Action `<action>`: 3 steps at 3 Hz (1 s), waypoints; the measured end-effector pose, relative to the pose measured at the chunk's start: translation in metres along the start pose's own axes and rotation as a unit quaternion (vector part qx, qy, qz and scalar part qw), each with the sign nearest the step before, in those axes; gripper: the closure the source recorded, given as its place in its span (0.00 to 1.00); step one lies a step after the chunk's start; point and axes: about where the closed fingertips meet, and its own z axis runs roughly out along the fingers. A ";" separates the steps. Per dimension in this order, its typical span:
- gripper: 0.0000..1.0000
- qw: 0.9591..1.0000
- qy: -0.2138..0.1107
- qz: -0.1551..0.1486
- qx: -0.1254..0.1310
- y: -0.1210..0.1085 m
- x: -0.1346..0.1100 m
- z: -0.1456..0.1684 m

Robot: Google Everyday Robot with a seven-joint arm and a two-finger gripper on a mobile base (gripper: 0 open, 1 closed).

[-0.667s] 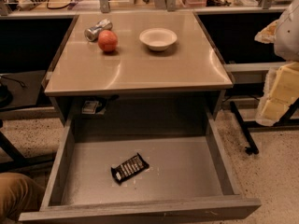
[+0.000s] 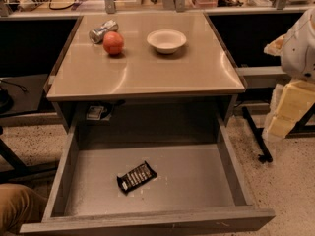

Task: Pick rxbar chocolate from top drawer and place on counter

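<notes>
Gripper (image 2: 289, 107) at the far right edge of the view, cream-coloured, hanging just off the right side of the counter (image 2: 147, 73) and above its top. Apart or together: cannot tell.

Rxbar chocolate (image 2: 137, 176) well to the left of the gripper and lower down, nearer the camera. Lying flat and alone on the scuffed floor of the top drawer (image 2: 197, 181), which stands pulled fully open. Turned at a slant to the drawer front, white lettering facing up.

On the counter, left of the gripper and farther back: a white bowl (image 2: 167, 40), a red apple (image 2: 113, 43) and a silver can (image 2: 103, 31) on its side.

Probably light, thin and a little bendy, with a slick wrapper. Sitting very low on a hard floor, so little edge to catch and likely to skid if nudged sideways. Best taken from straight above, across the short width near the middle, with the grip squared to the slanted long edges.
</notes>
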 end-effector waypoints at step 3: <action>0.00 1.000 -0.025 -0.010 -0.001 0.017 -0.011 0.055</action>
